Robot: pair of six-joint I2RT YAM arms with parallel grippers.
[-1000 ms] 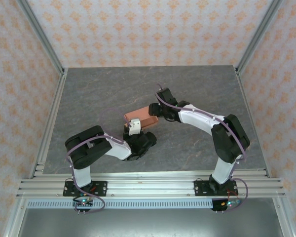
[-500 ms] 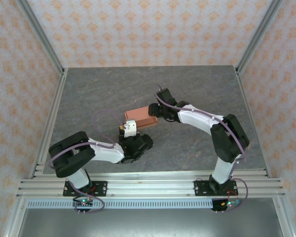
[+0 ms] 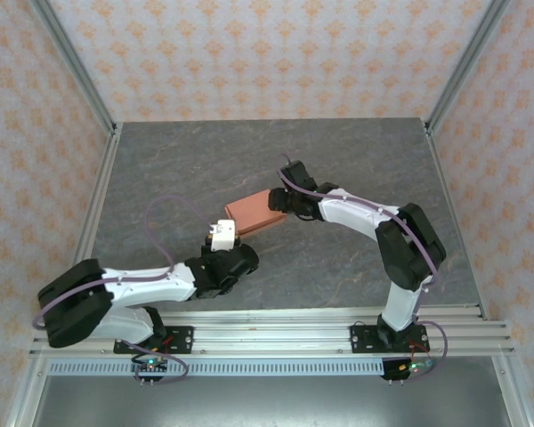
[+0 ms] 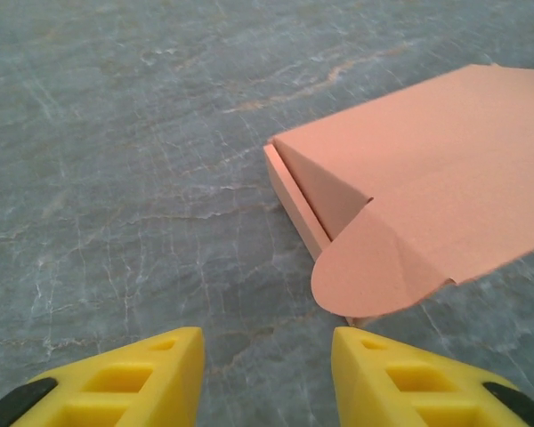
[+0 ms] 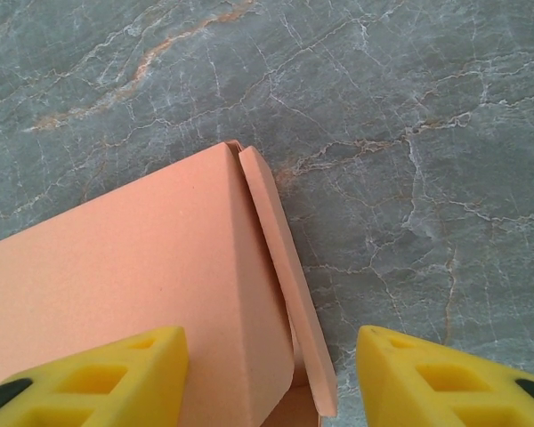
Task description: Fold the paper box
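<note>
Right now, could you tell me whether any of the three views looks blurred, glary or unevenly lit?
Top view: even, diffuse light, no glare, barely any shadows, and the box is sharp. Left wrist view: the box is in focus, while the table looks slightly soft toward the far side. Right wrist view: the table veins and the box edge are crisp, with no glare.

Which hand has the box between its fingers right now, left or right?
The right hand: the paper box has its edge between the open fingers. The left hand stands apart from it, bare table between.
</note>
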